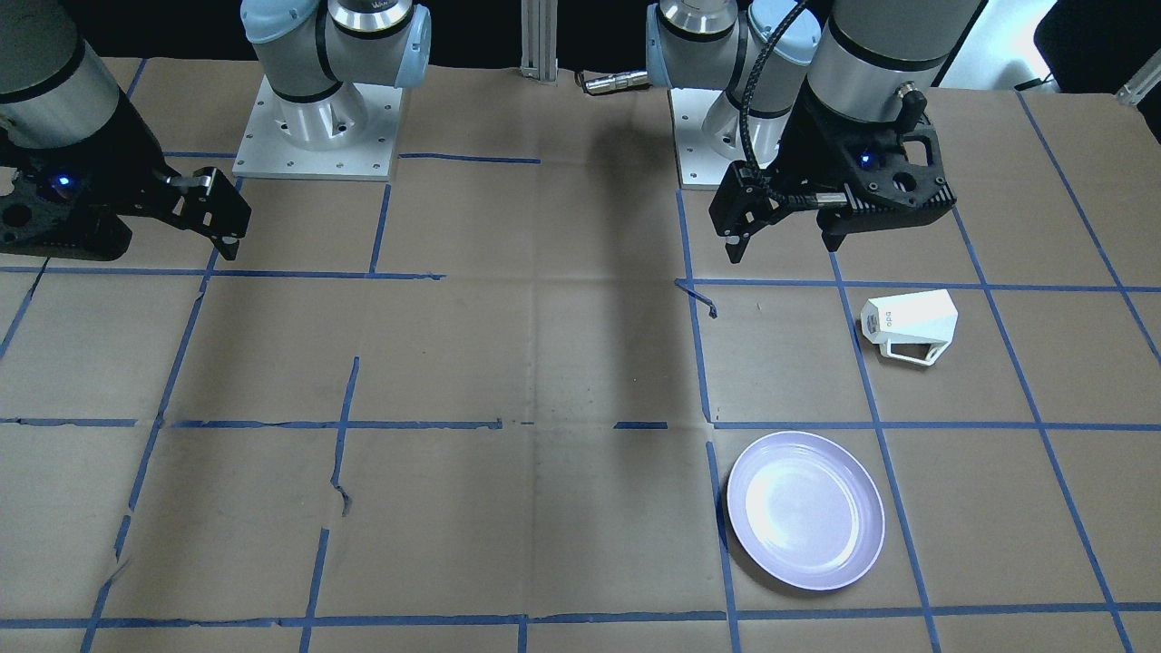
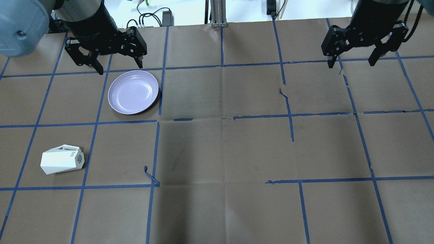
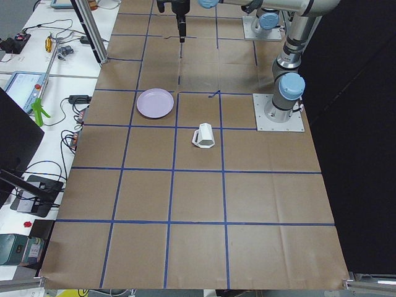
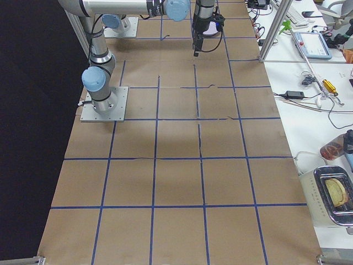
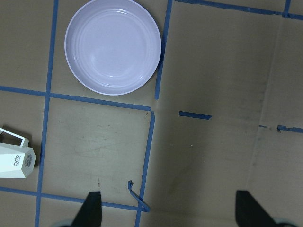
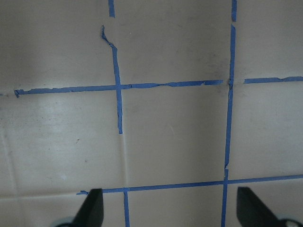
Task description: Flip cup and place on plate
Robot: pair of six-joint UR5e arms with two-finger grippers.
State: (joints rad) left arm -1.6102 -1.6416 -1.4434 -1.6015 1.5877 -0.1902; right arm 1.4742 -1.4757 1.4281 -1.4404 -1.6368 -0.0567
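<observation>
cardboard-covered table bears the cup well apart from left end effector.

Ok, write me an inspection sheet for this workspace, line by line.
Surface: table covered in brown paper with a blue tape grid; the tape is torn in places.
Job's things: cup lies on its side, not grasped; plate is empty and apart from the cup.
Clutter: one peeled tape curl.
Grippers: left end effector and right end effector are both open, empty and above the table.
Cables: black cable runs along the left arm's wrist; loose leads lie on the side bench.
Surroundings: tablet and metal tray off the table.
</observation>
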